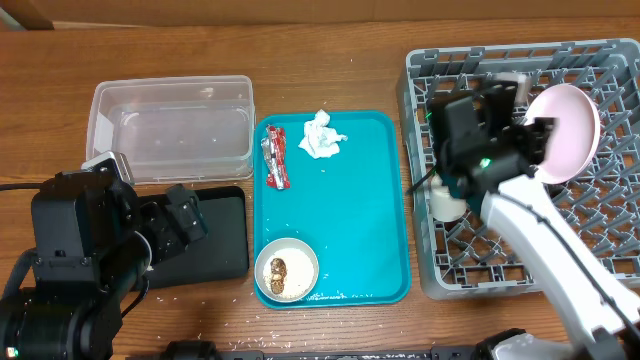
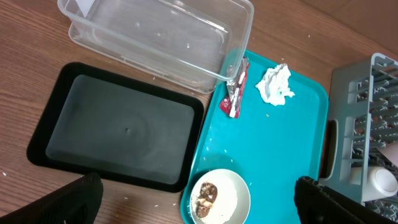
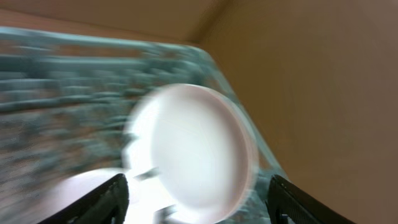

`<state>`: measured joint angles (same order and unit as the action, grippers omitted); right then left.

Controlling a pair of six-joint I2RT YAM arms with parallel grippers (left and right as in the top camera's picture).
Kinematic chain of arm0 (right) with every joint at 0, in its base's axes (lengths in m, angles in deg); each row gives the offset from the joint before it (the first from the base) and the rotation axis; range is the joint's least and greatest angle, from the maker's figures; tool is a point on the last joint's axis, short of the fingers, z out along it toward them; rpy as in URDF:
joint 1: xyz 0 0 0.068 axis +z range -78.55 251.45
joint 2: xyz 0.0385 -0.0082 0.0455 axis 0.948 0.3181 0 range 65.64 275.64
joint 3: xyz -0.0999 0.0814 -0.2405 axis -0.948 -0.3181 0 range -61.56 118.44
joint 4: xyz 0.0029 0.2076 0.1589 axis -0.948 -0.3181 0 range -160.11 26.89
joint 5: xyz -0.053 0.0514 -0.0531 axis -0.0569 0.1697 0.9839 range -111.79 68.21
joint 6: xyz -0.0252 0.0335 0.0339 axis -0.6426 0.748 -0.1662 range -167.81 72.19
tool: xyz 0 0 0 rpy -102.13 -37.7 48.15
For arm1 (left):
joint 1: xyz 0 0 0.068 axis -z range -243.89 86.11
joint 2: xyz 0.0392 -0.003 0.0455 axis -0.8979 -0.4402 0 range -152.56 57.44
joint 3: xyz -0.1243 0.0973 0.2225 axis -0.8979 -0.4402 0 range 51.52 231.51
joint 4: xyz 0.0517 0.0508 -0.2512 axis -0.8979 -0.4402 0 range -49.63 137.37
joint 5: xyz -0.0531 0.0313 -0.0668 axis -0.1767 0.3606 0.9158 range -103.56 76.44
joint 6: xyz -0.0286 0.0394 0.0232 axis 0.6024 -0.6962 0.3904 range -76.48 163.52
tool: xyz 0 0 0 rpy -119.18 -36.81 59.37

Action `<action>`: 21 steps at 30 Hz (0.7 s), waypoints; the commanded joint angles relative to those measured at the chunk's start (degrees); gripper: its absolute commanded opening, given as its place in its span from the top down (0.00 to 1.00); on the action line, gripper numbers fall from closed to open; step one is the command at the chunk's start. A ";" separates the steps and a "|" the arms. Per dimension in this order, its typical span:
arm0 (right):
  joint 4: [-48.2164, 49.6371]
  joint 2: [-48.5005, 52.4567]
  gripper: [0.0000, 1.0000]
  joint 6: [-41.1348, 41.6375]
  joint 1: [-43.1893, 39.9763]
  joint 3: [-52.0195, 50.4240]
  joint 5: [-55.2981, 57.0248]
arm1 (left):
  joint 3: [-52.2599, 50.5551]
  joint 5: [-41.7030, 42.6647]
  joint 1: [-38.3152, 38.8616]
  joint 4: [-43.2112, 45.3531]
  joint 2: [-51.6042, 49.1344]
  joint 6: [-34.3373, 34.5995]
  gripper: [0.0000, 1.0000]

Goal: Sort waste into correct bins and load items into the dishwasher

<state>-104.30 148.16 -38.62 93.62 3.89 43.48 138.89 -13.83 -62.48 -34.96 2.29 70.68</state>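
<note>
A crumpled white tissue [image 1: 322, 135] [image 2: 276, 84] and a red-and-silver wrapper [image 1: 275, 158] [image 2: 236, 93] lie on the teal tray [image 1: 350, 210]. A small white bowl [image 1: 286, 270] [image 2: 221, 196] with brown scraps and crumbs sits at the tray's front. The clear tub [image 1: 170, 130] [image 2: 161, 37] and black tray [image 1: 215, 235] [image 2: 118, 127] are left of it. The pale pink bowl [image 1: 565, 130] [image 3: 199, 149] stands on edge in the grey rack [image 1: 530, 250]. A white cup [image 1: 448, 203] [image 2: 380, 182] is at the rack's left side. My right gripper [image 1: 530, 140] [image 3: 196, 199] is open beside the pink bowl. My left gripper [image 1: 185, 215] [image 2: 199, 196] is open, above the black tray. No large plate is clearly visible.
The right wrist view is blurred. A whitish surface [image 3: 87, 193] shows at its lower left; I cannot tell what it is. White crumbs lie scattered on the wooden table [image 1: 330, 70] near the black tray.
</note>
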 commanded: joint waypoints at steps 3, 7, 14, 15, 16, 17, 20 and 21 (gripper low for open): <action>-4.02 -4.42 0.35 2.45 10.78 1.60 -28.72 | 0.85 -0.79 0.11 0.02 0.04 1.18 0.00; -2.86 -3.02 0.40 12.74 15.10 1.57 -49.37 | 0.85 -0.79 0.11 0.02 0.04 1.18 0.00; 1.09 4.22 0.39 14.84 15.50 1.68 -73.07 | 0.85 -0.79 0.11 0.02 0.04 1.18 0.00; 1.92 4.28 0.38 14.84 14.80 1.81 -73.07 | 0.85 -0.79 0.11 0.02 0.04 1.18 0.00; 2.62 4.28 0.38 14.86 14.36 1.81 -73.09 | 0.85 -0.79 0.11 0.02 0.04 1.18 0.00; 3.56 4.28 0.40 14.86 13.86 1.84 -73.31 | 0.85 -0.79 0.11 0.02 0.04 1.18 0.00; 4.15 4.85 0.43 14.82 13.38 1.84 -73.42 | 0.85 -0.79 0.11 0.02 0.04 1.18 0.00; 3.72 5.53 0.43 14.34 13.38 1.84 -73.37 | 0.85 -0.79 0.11 0.02 0.04 1.18 0.00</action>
<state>-100.35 153.03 -24.39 107.63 4.28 -27.42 138.89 -13.83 -62.48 -34.96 2.29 70.68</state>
